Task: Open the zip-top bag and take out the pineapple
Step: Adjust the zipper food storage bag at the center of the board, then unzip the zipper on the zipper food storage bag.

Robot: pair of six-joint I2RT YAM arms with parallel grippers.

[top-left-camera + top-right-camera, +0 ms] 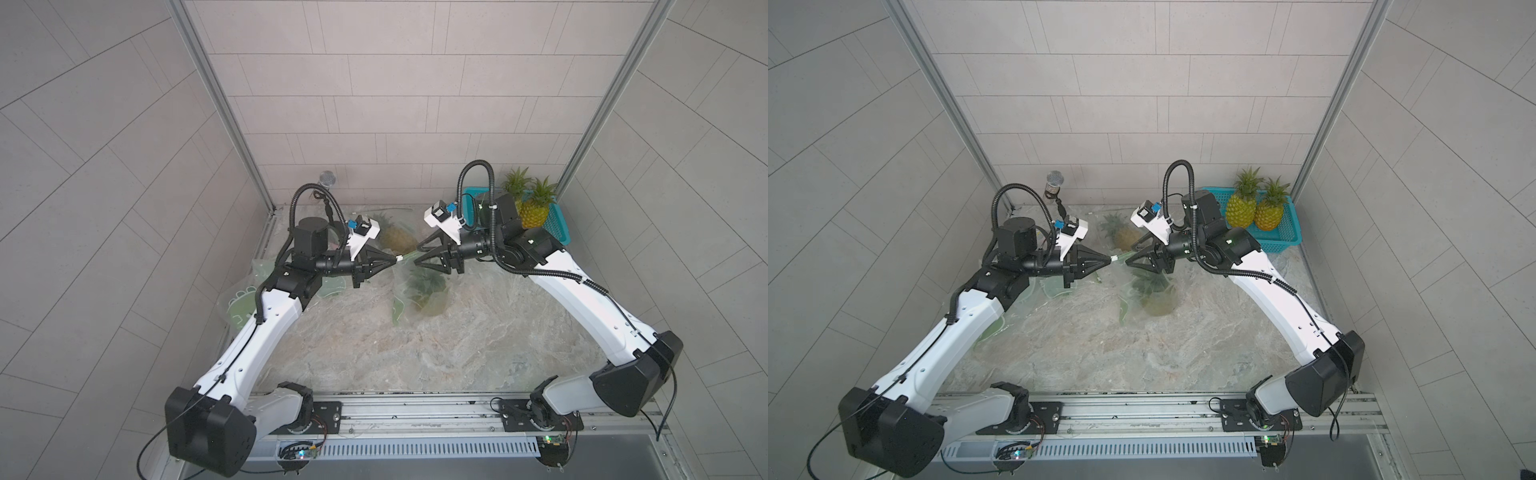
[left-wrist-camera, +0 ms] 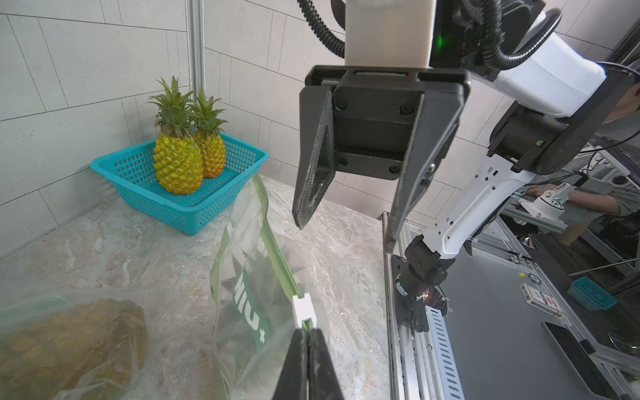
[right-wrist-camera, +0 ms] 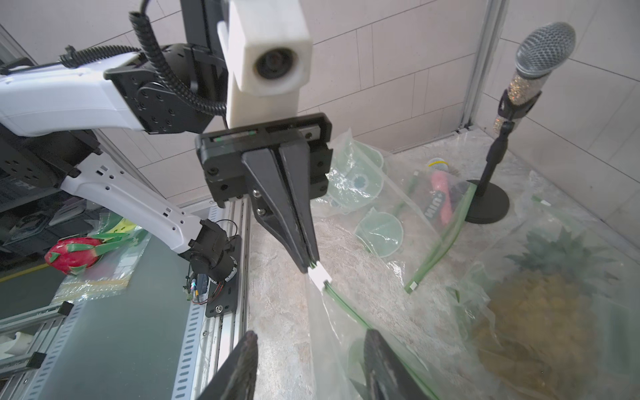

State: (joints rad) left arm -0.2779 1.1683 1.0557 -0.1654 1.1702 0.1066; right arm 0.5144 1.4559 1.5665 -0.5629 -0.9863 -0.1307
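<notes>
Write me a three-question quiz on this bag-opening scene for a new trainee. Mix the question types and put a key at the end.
1. True or false: the left gripper is shut on the zip edge of the zip-top bag, right beside its white slider.
2. How many pineapples stand in the teal basket? A: one. B: two. C: three.
3. Fill in the missing word: the right gripper is close to the bag with its jaws ____ and nothing clamped between them.

Key: 1 true; 2 B; 3 open.
</notes>
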